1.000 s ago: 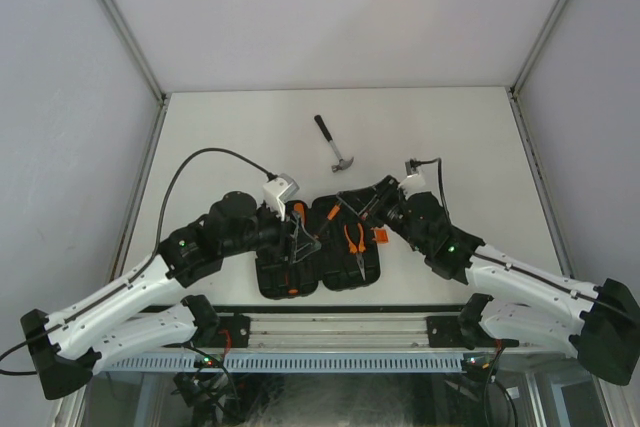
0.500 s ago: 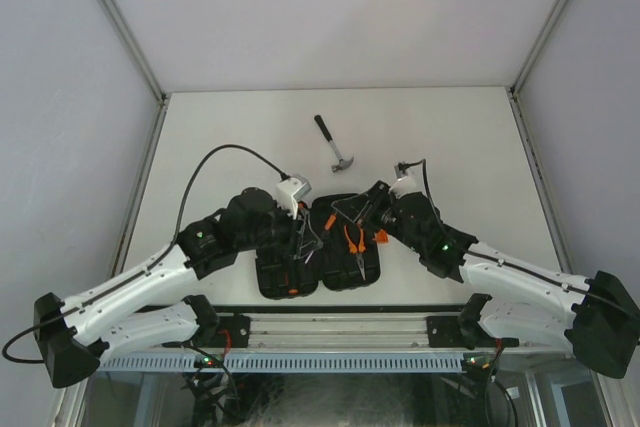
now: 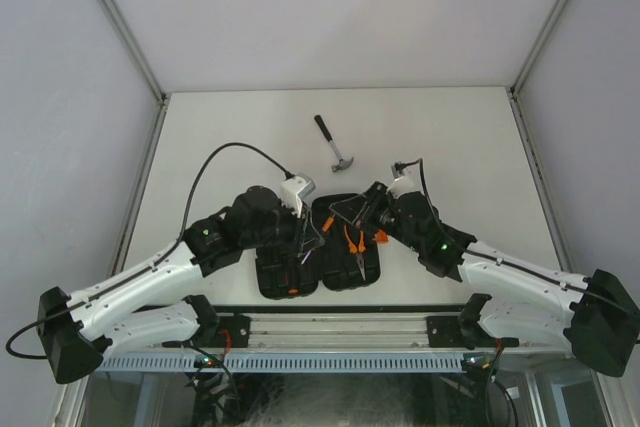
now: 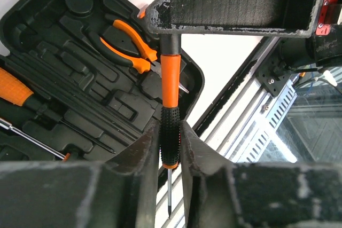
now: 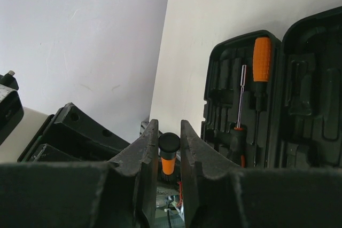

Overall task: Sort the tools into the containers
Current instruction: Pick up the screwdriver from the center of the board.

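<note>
A slim black-and-orange screwdriver (image 4: 170, 94) hangs in the air above the open black plastic tool case (image 4: 75, 36), held at both ends. The left gripper (image 4: 169, 130) pinches its ribbed black grip, both fingers (image 4: 145, 156) pressed against it, with the steel tip poking out below them. The right gripper (image 5: 169, 126) is clamped on the other end; in its own view the round black butt cap sits between its narrow-set fingers.

In the case, the orange-handled pliers (image 4: 131, 46) lie in a moulded slot of one half. A thicker orange-handled screwdriver (image 5: 261, 60) and a thin steel-shafted driver (image 5: 241, 100) lie side by side in the other half.

The case lies open at the near edge of the white table (image 3: 450, 137), between the two arms. The black-handled steel claw hammer (image 3: 333, 144) lies on the table beyond the case, well apart from it.
</note>
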Controlling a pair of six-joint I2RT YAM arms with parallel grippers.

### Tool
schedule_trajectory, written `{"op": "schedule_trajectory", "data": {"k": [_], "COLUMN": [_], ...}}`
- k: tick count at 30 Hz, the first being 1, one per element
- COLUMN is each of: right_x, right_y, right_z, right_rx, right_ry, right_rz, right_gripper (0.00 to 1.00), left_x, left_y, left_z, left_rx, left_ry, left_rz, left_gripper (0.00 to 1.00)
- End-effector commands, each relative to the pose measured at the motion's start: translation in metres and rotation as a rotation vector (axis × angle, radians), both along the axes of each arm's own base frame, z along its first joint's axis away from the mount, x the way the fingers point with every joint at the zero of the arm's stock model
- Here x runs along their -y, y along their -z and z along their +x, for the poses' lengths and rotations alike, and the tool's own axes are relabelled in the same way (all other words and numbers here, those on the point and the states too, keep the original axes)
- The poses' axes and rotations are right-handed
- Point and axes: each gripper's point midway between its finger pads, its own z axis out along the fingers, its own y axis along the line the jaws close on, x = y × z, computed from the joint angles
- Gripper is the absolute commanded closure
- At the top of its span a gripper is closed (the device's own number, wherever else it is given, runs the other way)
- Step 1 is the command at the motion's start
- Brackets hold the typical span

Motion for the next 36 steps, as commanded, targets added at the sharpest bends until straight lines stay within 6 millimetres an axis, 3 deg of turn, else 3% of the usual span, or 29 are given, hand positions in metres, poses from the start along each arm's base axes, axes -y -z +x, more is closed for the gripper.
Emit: {"op": "schedule_trajectory", "data": {"k": [1,7,10,14,21,28,36], "right_x": [-0.009,-0.002,0.004,0.012,0.034,0.066,0.095], "right_y": [-0.031,-0.029,-0.033,-0.037,-0.039,-0.033,-0.01], "right_z": [0.002,0.002,0.004,0.007,0.012,0.015,0.01], "right_rx": [0.067,0.073,0.096,0.123,0.159,0.183,0.152], "right_ry": [-0.026,-0.006,0.015,0.04,0.103,0.194,0.248], "right_rz": [0.057,0.027,0.016,0.0,-0.055,-0.158,-0.298], "right_gripper": [1.0,0.98,0.89,0.67,0.5,0.46,0.45], "left_x": [0.012,0.01,0.006,0.004,-0.009,-0.033,-0.057], "left_y": [-0.031,-0.029,-0.026,-0.021,-0.01,-0.007,-0.013], "left_z": [0.006,0.009,0.011,0.012,0.024,0.04,0.049], "left_rx": [0.053,0.046,0.043,0.035,0.042,0.077,0.109], "left_ry": [0.01,-0.016,-0.041,-0.065,-0.168,-0.319,-0.446], "left_rz": [-0.083,-0.074,-0.069,-0.062,-0.026,0.029,0.001], "left_gripper": [0.8,0.99,1.0,1.0,1.0,1.0,1.0]}}
